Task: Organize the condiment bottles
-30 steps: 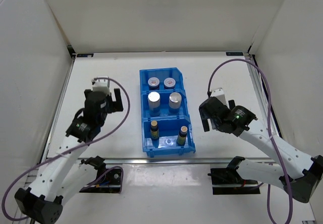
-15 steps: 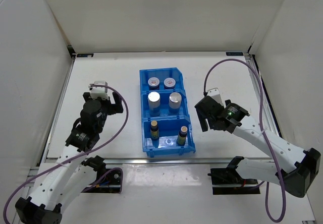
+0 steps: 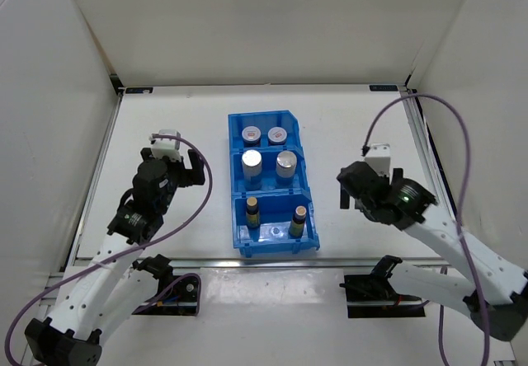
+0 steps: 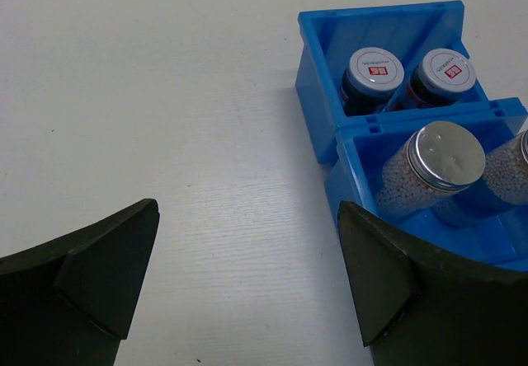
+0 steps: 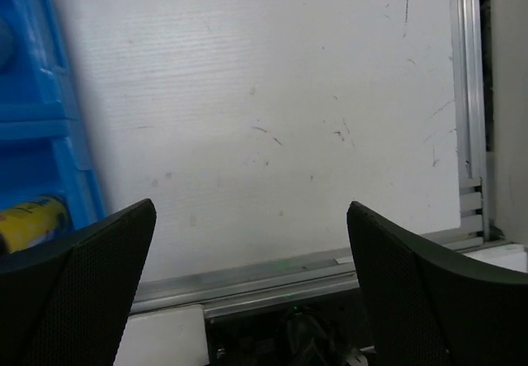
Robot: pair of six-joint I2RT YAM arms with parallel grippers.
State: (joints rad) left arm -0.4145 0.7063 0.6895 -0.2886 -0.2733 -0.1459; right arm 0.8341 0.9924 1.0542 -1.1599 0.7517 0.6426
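6 condiment bottles [image 3: 252, 163], all inside the blue bin [image 3: 276, 247] mid-table, 2 per compartment. The far compartment has 2 white-lidded jars [image 4: 375, 68] with red marks. The middle one has 2 silver-lidded jars [image 4: 444, 156] full of pale granules, and the near one has 2 amber bottles [image 3: 252, 212] with yellow labels.

Room-wise, there's bare white table [image 3: 165, 119] on both sides of the bin. Its near end sits close to the metal rail [image 3: 247, 261] along the table's front edge.

The left gripper [image 4: 247, 209] is left of the bin over bare table, fingers spread wide with nothing between them. The right gripper [image 5: 250, 213] is off to the bin's right, also spread and empty.

The left wrist view cuts off the 2nd silver-lidded jar at its right edge. The right wrist view only catches a blurry slice of blue wall and a bit of yellow label.
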